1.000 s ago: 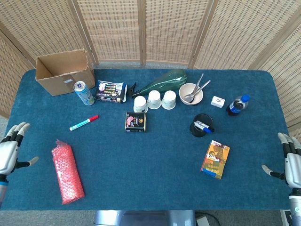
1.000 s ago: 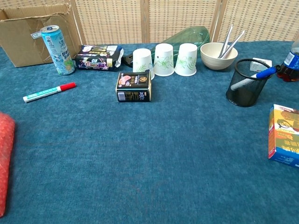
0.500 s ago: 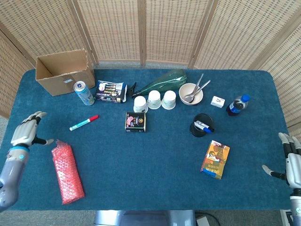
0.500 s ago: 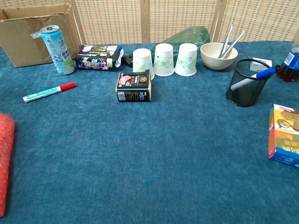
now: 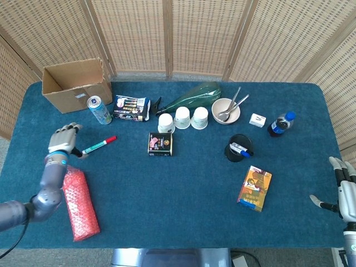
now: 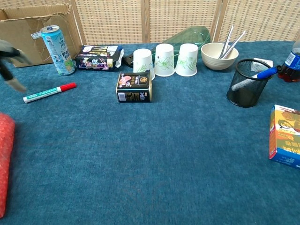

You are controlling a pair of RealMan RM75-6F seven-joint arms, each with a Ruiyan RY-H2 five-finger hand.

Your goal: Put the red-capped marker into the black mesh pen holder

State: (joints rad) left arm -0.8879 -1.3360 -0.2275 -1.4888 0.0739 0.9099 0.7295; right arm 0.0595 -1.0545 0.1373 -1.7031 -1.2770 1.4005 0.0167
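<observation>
The red-capped marker (image 5: 99, 145) (image 6: 49, 92) lies flat on the blue cloth at the left, its red cap toward the table's middle. My left hand (image 5: 64, 140) (image 6: 10, 63) hovers just left of the marker's white end, fingers apart and holding nothing; it looks blurred in the chest view. The black mesh pen holder (image 5: 238, 147) (image 6: 248, 82) stands right of centre with a blue pen in it. Past the table's right edge my right hand (image 5: 345, 192) is open, far from both.
A red bubble-wrap pack (image 5: 80, 202) lies near the left front. A can (image 5: 99, 110), a cardboard box (image 5: 76, 85), a snack pack (image 5: 131, 108), several paper cups (image 5: 182, 118), a small dark box (image 5: 160, 143), a bowl (image 5: 226, 110), a bottle (image 5: 281, 123) and a colourful carton (image 5: 255, 188) stand around.
My left hand has moved from the left table edge up and rightward to just beside the marker. The right hand has stayed put. The marker has not moved.
</observation>
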